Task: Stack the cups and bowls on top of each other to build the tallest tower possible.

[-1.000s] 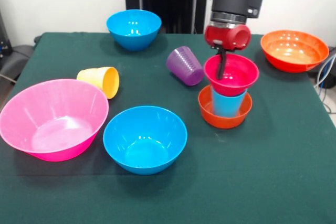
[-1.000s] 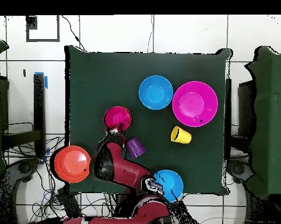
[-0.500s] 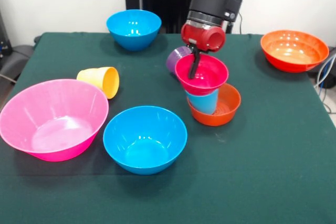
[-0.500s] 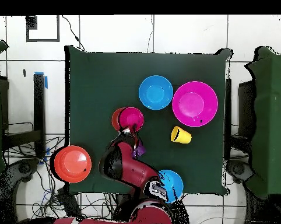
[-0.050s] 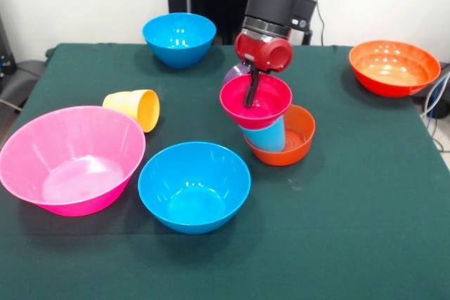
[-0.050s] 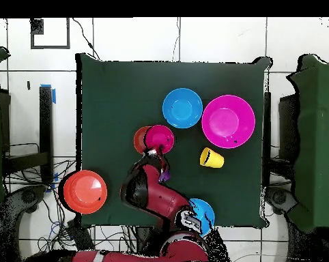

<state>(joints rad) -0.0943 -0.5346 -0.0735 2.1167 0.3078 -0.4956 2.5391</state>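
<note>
We see the tower near the middle of the table (image 5: 365, 244): a small orange-red bowl (image 5: 295, 147) at the bottom, a light blue cup (image 5: 267, 135) in it, and a small magenta bowl (image 5: 256, 102) on top. The end effector (image 5: 250, 91) reaches down into the magenta bowl and seems to pinch its back rim, but we cannot tell for sure.

We think these plastic things are light, stiff and slippery, so they slide easily. The thin rim looks like the best place to hold a bowl.

A second ago the tower stood straight and further to the picture's right in the front view. Now the cup and magenta bowl lean over and hang past the orange-red bowl's edge, hiding most of the purple cup (image 5: 233, 72). We think it could tip.
</note>
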